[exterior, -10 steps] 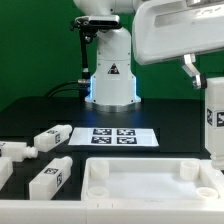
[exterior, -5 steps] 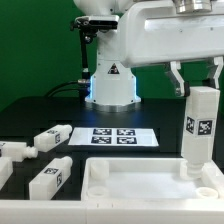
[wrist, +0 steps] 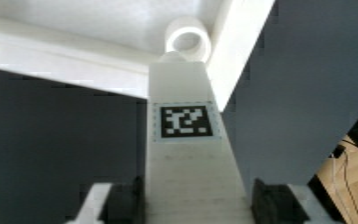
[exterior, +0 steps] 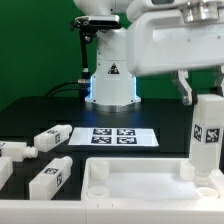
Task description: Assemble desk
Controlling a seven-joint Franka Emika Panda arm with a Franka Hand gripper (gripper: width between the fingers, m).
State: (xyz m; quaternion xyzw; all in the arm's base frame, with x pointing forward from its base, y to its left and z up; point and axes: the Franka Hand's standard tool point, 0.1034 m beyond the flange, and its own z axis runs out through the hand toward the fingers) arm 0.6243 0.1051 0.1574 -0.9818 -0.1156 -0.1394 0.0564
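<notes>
At one tabletop (exterior: 140, 172)'s corner, the hand (wrist: 185, 205) clamps one upright leg (exterior: 208, 135); four legs (exterior: 52, 135) lie loose.

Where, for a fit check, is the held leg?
On the exterior view's right, the leg stands upright in the hand, at the far corner of the tabletop.

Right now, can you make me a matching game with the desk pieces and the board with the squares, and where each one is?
Things:
1. tabletop
2. held leg
3. loose legs
4. marker board

Places:
A. lying on their sides at the exterior view's left
B. flat, between the robot's base and the tabletop
C. upright in the gripper, over a tabletop corner
D. rim up, nearest the camera

Pairs: 1-D, 2-C, 3-A, 4-B
</notes>
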